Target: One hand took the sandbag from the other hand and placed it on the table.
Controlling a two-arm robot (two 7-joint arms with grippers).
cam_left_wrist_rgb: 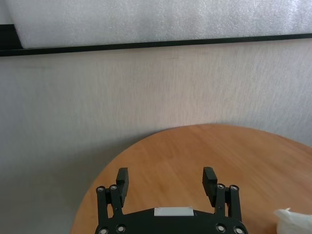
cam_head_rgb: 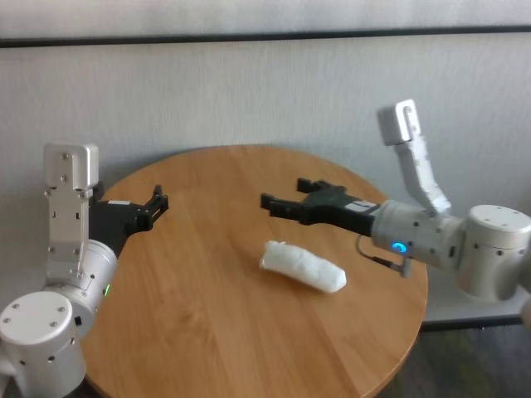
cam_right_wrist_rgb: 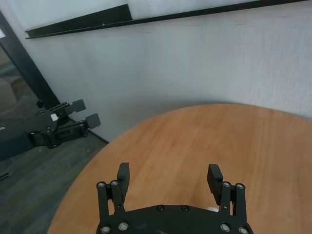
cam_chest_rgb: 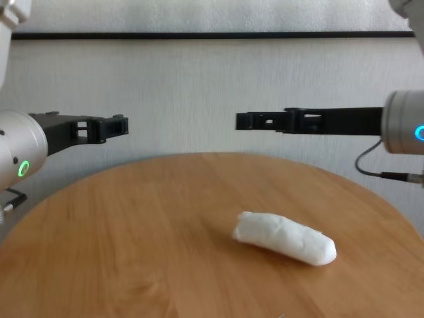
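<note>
The sandbag (cam_head_rgb: 303, 267) (cam_chest_rgb: 285, 238), a white lumpy pouch, lies on the round wooden table (cam_head_rgb: 199, 332) a little right of centre, and nothing touches it. My right gripper (cam_head_rgb: 284, 192) (cam_chest_rgb: 242, 121), on the wrist with the blue ring, hovers above the table just behind the bag; its fingers are open and empty in its wrist view (cam_right_wrist_rgb: 168, 175). My left gripper (cam_head_rgb: 158, 201) (cam_chest_rgb: 119, 124), on the wrist with the green ring, hangs over the table's left rim, also open and empty (cam_left_wrist_rgb: 165, 178). A corner of the sandbag (cam_left_wrist_rgb: 295, 222) shows in the left wrist view.
A pale grey wall (cam_head_rgb: 249, 91) with a black horizontal strip (cam_chest_rgb: 212, 34) stands close behind the table. Dark floor (cam_right_wrist_rgb: 29, 195) lies beyond the table's edge. The left gripper (cam_right_wrist_rgb: 78, 114) also shows far off in the right wrist view.
</note>
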